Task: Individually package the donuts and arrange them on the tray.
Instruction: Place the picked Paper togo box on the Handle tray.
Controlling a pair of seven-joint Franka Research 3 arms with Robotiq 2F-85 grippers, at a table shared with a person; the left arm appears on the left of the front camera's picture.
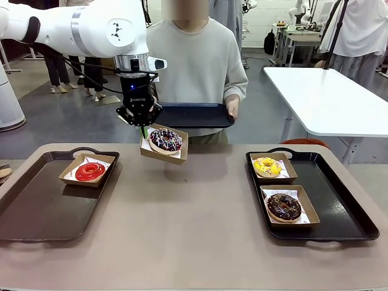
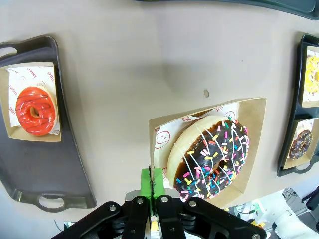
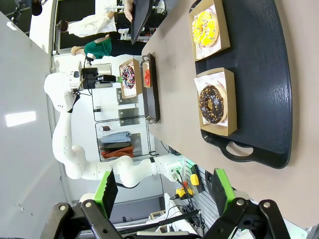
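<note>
On the right tray [image 1: 357,218] the chocolate donut [image 1: 284,207] and, behind it, the yellow donut [image 1: 267,166] already sit in paper boxes. The red donut [image 1: 90,171] lies boxed on the left tray [image 1: 36,212]. Farther, the left pincer [image 1: 143,125] is closed on the edge of the purple donut's box [image 1: 163,153], which hangs tilted above the surface [image 1: 194,230]; it is not yet placed. The right pincer [image 3: 162,191] stands wide open, empty. The person [image 1: 197,60] holds a third tray [image 1: 200,115].

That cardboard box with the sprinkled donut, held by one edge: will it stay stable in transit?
Probably marginal. The left hand pinches only the cardboard box wall, which may flex. The box hangs tilted, so the sprinkled donut could slide toward the low side.
</note>
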